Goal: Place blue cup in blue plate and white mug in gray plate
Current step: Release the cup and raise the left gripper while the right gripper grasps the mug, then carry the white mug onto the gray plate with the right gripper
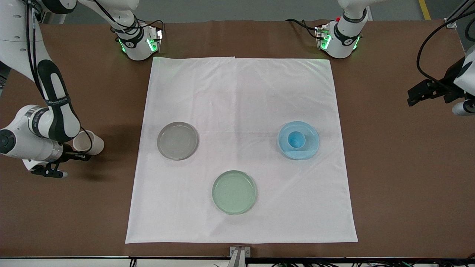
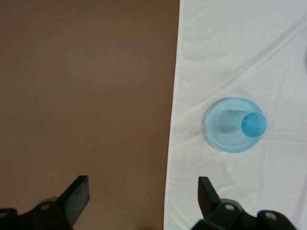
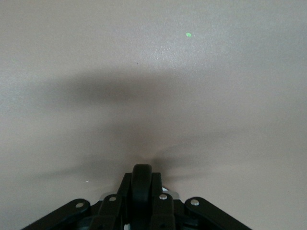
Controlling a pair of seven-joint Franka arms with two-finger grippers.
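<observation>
Nearest the front camera, the pale green plate (image 1: pixel 234 192) is lying unused on the white cloth (image 1: pixel 241 92). What the coming move is turning on: the gray plate (image 1: pixel 177 140) is sitting on the cloth at about three o'clock from the right end effector (image 1: pixel 76 154) in the front view, level with it and a fair way off toward the cloth's middle. That end effector is resting low over the bare desk (image 1: pixel 74 207) at the right arm's end, clenched on the white mug (image 1: pixel 89 143); the right wrist view is showing its fingers (image 3: pixel 142 191) pinched together against the mug's pale wall. The mug's long axis is appearing tipped, mouth away from the gray plate, though this is hard to confirm. The right arm is folding down with its wrist level.

Meanwhile the blue cup (image 1: pixel 296 139) is already standing upright in the blue plate (image 1: pixel 311 146). The left end effector (image 2: pixel 144 196) is hanging released over the desk edge of the cloth, moving.
</observation>
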